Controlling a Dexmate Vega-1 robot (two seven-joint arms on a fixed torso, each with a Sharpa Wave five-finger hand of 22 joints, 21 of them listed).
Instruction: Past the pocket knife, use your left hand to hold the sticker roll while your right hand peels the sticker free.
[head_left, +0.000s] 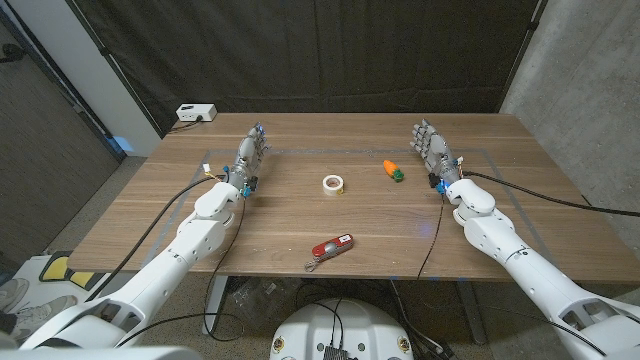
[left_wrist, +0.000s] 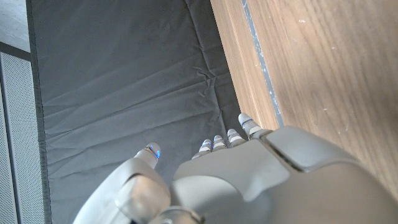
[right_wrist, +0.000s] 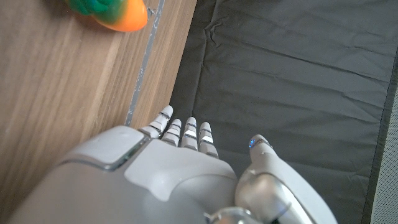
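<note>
The sticker roll (head_left: 333, 184), a small white ring, lies on the wooden table (head_left: 300, 220) near its middle. Nearer the front edge lies the red pocket knife (head_left: 331, 247) with a metal ring at one end. My left hand (head_left: 250, 154) stands at the table's left side, fingers straight and apart, holding nothing; its palm shows in the left wrist view. My right hand (head_left: 433, 148) stands at the right side, likewise open and holding nothing, with its palm (right_wrist: 155, 180) in the right wrist view. Both hands are well apart from the roll.
An orange and green toy carrot (head_left: 392, 170) lies right of the roll, close to my right hand, and shows as an orange tip (right_wrist: 115, 12) in the right wrist view. A white box (head_left: 196, 113) sits at the far left corner. A black curtain (head_left: 320, 50) hangs behind the table.
</note>
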